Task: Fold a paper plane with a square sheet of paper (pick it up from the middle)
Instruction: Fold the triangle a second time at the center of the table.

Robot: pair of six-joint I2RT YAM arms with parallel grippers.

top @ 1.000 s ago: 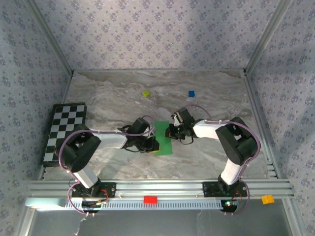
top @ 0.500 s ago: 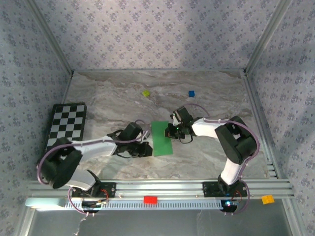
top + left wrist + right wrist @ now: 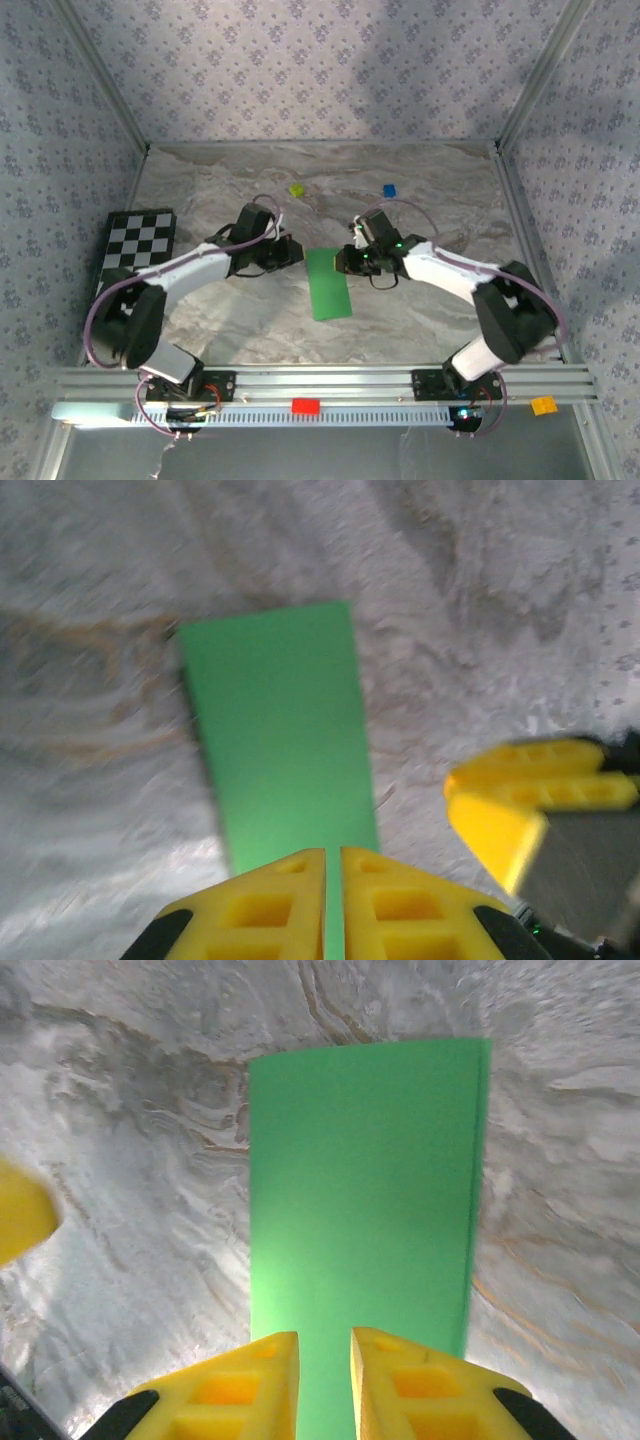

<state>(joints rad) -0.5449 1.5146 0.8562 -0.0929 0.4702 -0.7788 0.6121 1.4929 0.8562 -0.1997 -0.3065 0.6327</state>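
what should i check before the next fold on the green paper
1. Paper lies flat on the table, folded into a narrow rectangle: ok.
2. Layers line up: a thin strip shows along one long edge in the right wrist view: cannot tell.
3. Left gripper holds nothing, fingers together, beside the paper: ok.
4. Right gripper holds nothing, fingers a little apart over the paper's end: ok.
5. Yellow-green block and blue block lie well away from the paper: ok.
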